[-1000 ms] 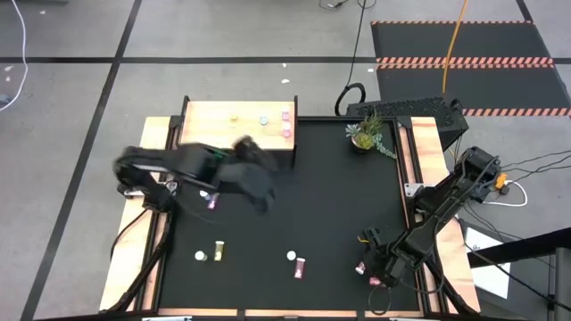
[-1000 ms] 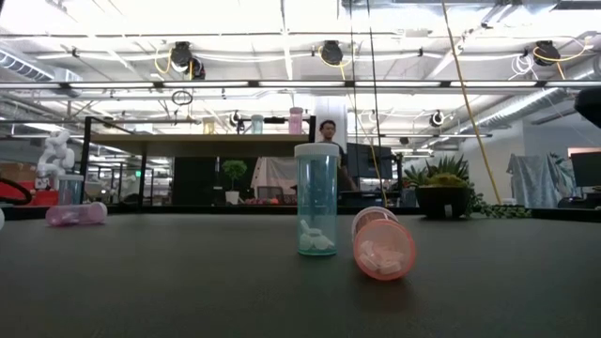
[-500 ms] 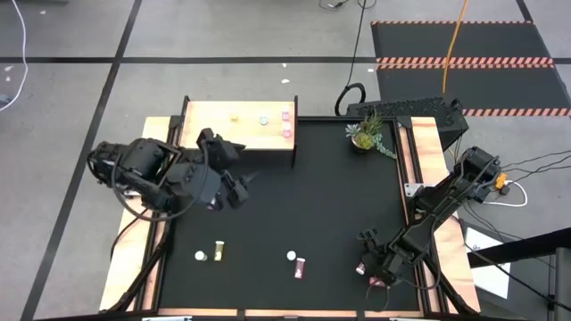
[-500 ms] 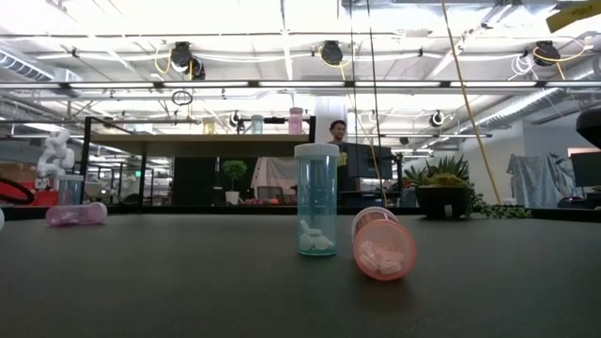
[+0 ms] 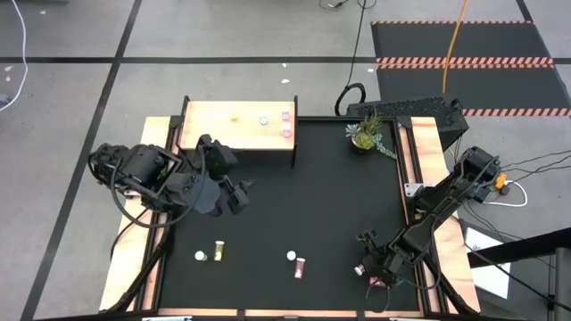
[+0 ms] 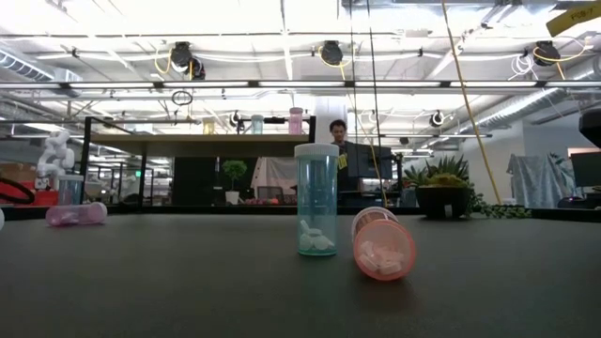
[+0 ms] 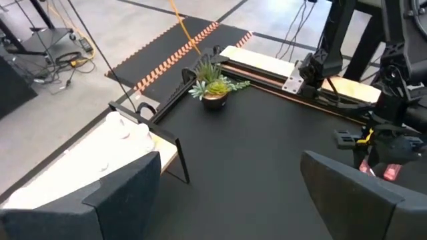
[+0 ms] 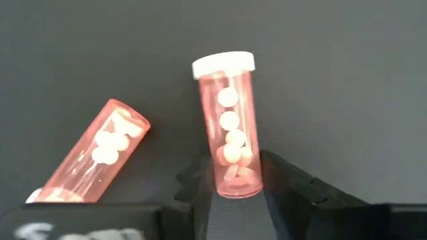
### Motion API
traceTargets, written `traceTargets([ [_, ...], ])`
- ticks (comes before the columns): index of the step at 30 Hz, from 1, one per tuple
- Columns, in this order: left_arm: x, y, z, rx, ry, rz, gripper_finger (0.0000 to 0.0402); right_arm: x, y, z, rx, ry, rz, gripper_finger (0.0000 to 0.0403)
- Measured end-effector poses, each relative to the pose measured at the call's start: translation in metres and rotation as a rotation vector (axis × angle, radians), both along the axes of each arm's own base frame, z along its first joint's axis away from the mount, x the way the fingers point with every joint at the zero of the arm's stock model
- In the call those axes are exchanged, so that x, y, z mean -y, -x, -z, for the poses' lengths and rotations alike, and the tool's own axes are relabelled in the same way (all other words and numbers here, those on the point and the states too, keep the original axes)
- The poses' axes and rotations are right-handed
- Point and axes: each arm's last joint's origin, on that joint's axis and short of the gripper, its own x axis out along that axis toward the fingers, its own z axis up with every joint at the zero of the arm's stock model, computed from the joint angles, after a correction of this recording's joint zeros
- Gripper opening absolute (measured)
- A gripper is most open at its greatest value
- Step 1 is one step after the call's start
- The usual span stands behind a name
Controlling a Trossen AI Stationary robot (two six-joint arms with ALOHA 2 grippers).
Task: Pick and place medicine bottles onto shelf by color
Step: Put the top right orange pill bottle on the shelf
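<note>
Right gripper (image 8: 233, 183) down at near right of table, fingers (image 8: 293, 183) closed against base of a pink bottle (image 8: 230, 127), white cap pointing away; grip low on the body, near the base only. Second pink bottle (image 8: 100, 157) lying just beside, tilted, apart from the held one. Left gripper (image 7: 220, 200) spread wide and empty, raised beside the shelf (image 5: 239, 125); several bottles already standing on shelf. Still loose on the mat: blue-teal bottle (image 6: 316, 199) upright, another pink bottle (image 6: 382, 244) on its side.

Risks: end-heavy hold, so possible pivot or slip on lifting; possible nudge of the neighbouring bottle, rolling it off; wrong colour group on placement.
</note>
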Motion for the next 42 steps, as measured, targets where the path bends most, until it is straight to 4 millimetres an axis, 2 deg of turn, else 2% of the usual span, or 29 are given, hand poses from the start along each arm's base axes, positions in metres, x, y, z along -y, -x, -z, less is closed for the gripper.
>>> traceTargets([
  [5,0.004,0.001,-0.002,0.025,0.013,0.010,0.0360,0.000,0.000,0.000,-0.013,-0.025,0.087,0.0089],
  [13,0.012,-0.005,-0.011,0.091,-0.030,0.091,0.0360,0.000,-0.001,-0.005,0.004,-0.078,0.251,0.0104],
  [18,0.020,-0.007,-0.020,0.157,-0.084,0.135,0.0360,0.006,-0.004,-0.023,0.152,-0.114,0.358,0.0098],
  [22,0.027,-0.013,-0.029,0.250,-0.098,0.175,0.0360,0.017,-0.010,-0.047,0.327,-0.179,0.473,0.0097],
  [25,0.034,-0.037,-0.019,0.288,-0.136,0.216,0.0360,0.027,-0.018,-0.067,0.478,-0.251,0.544,0.0098],
  [30,0.041,-0.076,0.022,0.340,-0.106,0.347,0.0360,0.043,-0.031,-0.104,0.743,-0.393,0.609,0.0098],
  [33,0.038,-0.089,0.039,0.404,-0.076,0.413,0.0360,0.048,-0.037,-0.126,0.890,-0.472,0.586,0.0098],
  [37,0.037,-0.105,0.062,0.460,-0.040,0.558,0.0360,0.054,-0.043,-0.142,1.038,-0.515,0.566,0.0098],
  [42,0.032,-0.113,0.088,0.407,-0.038,0.539,0.0360,0.059,-0.048,-0.153,1.135,-0.533,0.540,0.0098],
])
